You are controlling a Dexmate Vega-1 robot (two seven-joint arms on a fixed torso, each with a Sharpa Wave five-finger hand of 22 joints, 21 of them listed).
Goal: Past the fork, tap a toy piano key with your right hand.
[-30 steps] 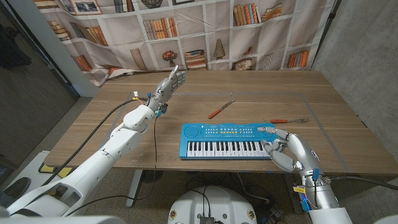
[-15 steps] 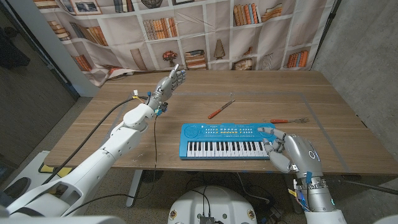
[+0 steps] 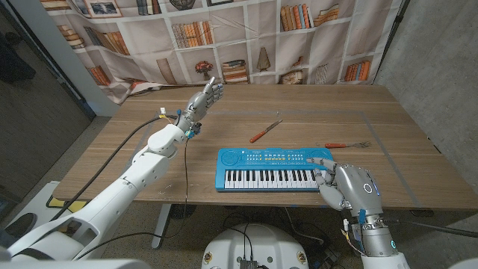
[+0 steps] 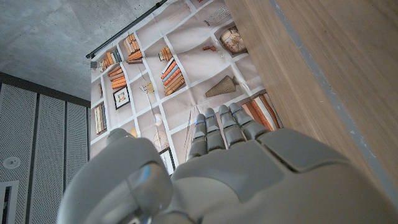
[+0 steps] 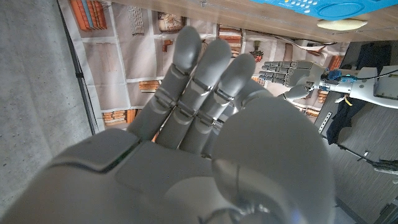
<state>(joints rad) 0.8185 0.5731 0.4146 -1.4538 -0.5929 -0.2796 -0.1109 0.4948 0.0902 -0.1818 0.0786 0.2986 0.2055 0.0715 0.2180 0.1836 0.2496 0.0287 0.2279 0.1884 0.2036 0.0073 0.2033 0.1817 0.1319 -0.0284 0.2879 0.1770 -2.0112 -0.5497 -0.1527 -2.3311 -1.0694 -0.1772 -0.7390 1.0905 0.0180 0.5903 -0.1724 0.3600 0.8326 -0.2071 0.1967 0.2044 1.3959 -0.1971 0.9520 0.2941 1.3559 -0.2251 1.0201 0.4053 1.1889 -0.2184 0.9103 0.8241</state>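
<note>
On the table (image 3: 403, 161), near its front edge, lay the piano (image 3: 275, 169), the empty, loosely curled right hand (image 3: 349, 188) at its right end, seemingly mid-tap, fork (image 3: 348, 145) just beyond, left hand (image 3: 205, 99) raised open.

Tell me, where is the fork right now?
In the head view the fork lies on the table's right side, just beyond the blue toy piano's right end and the right hand.
</note>
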